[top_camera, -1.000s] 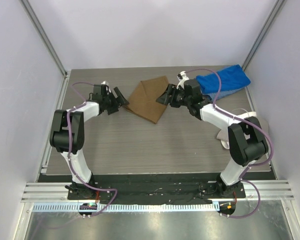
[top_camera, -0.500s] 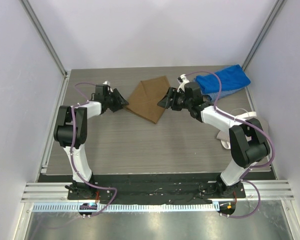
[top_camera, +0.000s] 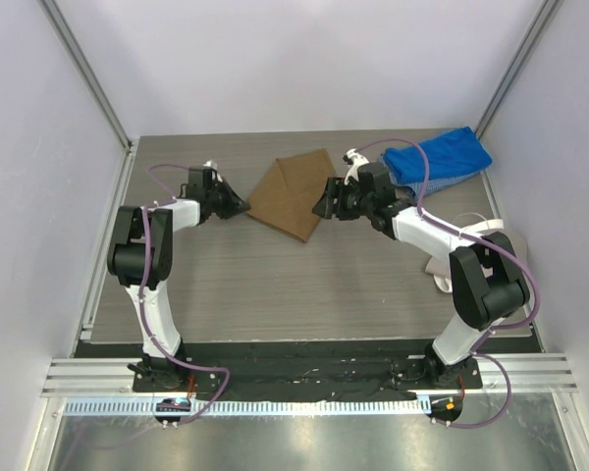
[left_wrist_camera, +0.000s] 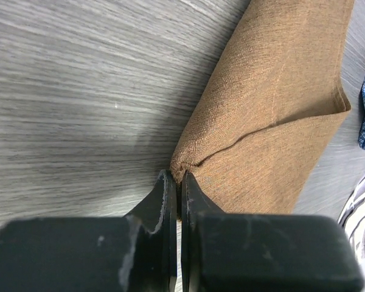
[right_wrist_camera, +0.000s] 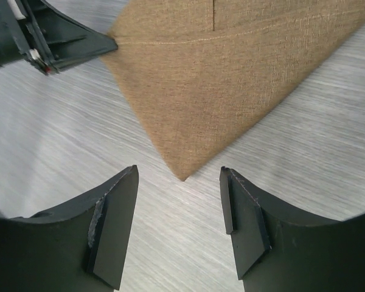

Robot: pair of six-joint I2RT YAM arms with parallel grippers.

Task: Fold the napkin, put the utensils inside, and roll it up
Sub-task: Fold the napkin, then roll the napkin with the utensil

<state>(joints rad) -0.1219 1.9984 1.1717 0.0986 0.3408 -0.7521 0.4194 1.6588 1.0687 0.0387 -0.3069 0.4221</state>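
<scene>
The tan-brown napkin lies folded and flat at the back middle of the table. My left gripper is at its left corner, jaws shut on a pinch of the cloth's edge; the fabric puckers at the tips. My right gripper stands open at the napkin's right side, raised well above the table and not yet around the pointed corner. The left gripper's fingers show at the napkin's far corner in the right wrist view. The utensils are out of view.
A blue cloth lies bunched at the back right, close behind my right arm. A beige-and-white item sits at the right edge, partly hidden by that arm. Grey walls and frame posts enclose the table.
My left gripper has slid right onto the napkin's left corner and shut on it. My right gripper has edged a little toward the right corner, still open.
</scene>
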